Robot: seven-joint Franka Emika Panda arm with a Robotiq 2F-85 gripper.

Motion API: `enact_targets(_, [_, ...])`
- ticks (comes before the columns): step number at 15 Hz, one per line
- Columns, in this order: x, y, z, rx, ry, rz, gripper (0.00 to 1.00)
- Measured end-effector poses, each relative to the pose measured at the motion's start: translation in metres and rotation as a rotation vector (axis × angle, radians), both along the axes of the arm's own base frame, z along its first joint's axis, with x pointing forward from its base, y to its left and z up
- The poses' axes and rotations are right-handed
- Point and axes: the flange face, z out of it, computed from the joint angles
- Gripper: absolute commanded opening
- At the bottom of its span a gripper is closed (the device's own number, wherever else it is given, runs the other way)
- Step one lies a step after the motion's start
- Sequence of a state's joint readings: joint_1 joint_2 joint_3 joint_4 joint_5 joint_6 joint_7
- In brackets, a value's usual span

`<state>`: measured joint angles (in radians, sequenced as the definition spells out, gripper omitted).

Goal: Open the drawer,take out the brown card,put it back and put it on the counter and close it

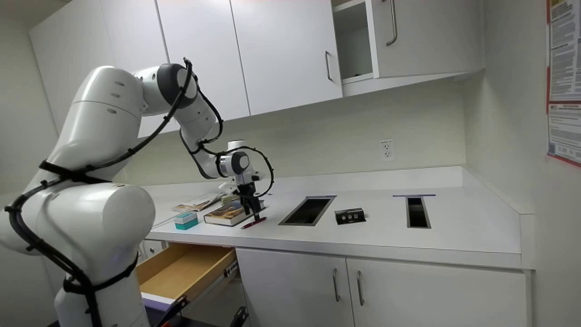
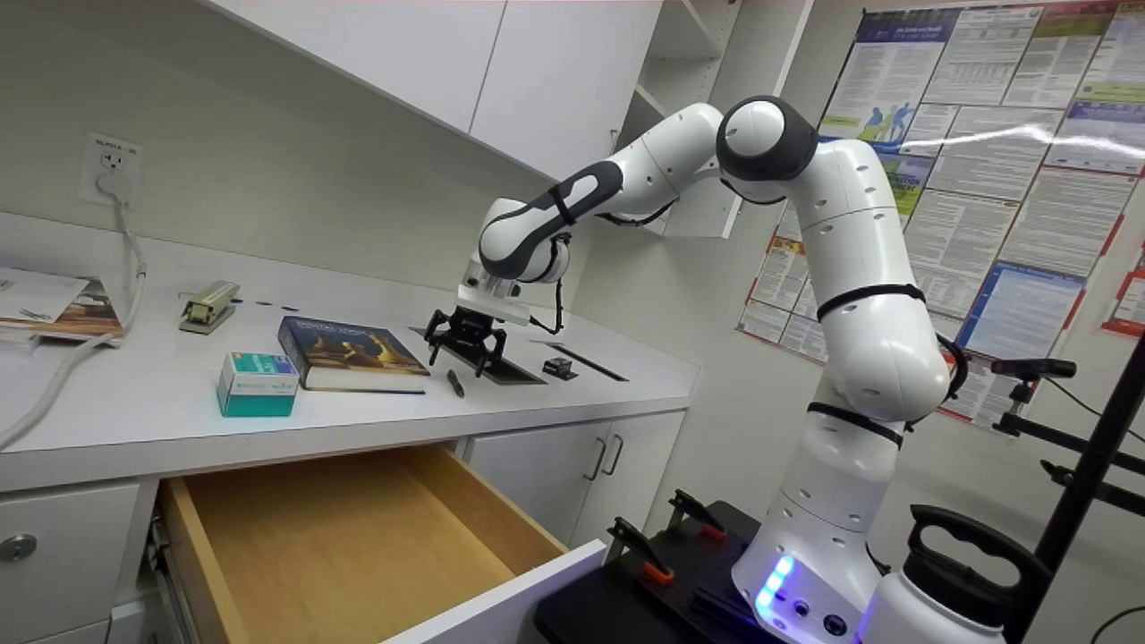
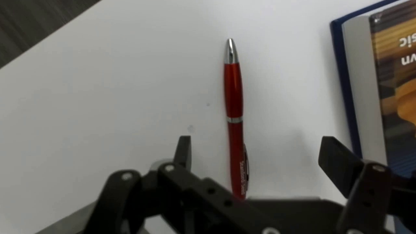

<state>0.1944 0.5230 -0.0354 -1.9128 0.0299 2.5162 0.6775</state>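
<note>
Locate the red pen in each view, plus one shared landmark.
In an exterior view: the pen lies slightly left of centre, below mid-height.
In an exterior view: the pen, looking dark, lies left of centre, below mid-height.
Wrist view: the pen lies slightly right of centre, silver tip toward the top.
Shared landmark: the book, above-left of the pen in both exterior views, cut off at the wrist view's right edge.

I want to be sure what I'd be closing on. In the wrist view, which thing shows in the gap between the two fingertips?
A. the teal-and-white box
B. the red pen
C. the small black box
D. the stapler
B: the wrist view shows the red pen lying on the white counter and running into the gap of the open gripper, with the book off to the right.
</note>
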Motion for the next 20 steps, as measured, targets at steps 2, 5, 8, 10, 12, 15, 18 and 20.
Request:
enact_targets(2, [0.0,-0.003,-0.009,-0.003,-0.008,-0.015,0.74])
enact_targets(5, [0.0,-0.007,-0.018,-0.011,-0.012,-0.024,0.49])
enact_targets(8, [0.0,-0.011,-0.018,-0.016,-0.014,-0.029,0.28])
enact_targets(10, [0.002,-0.013,-0.017,-0.017,-0.018,-0.031,0.13])
enact_targets(12, [0.003,-0.012,-0.015,-0.017,-0.022,-0.03,0.01])
enact_targets(15, [0.004,-0.011,-0.014,-0.018,-0.025,-0.028,0.04])
enact_targets(18, [0.002,-0.006,-0.013,-0.023,-0.026,-0.01,0.04])
enact_targets(20, [-0.003,0.003,-0.004,-0.028,-0.024,0.034,0.04])
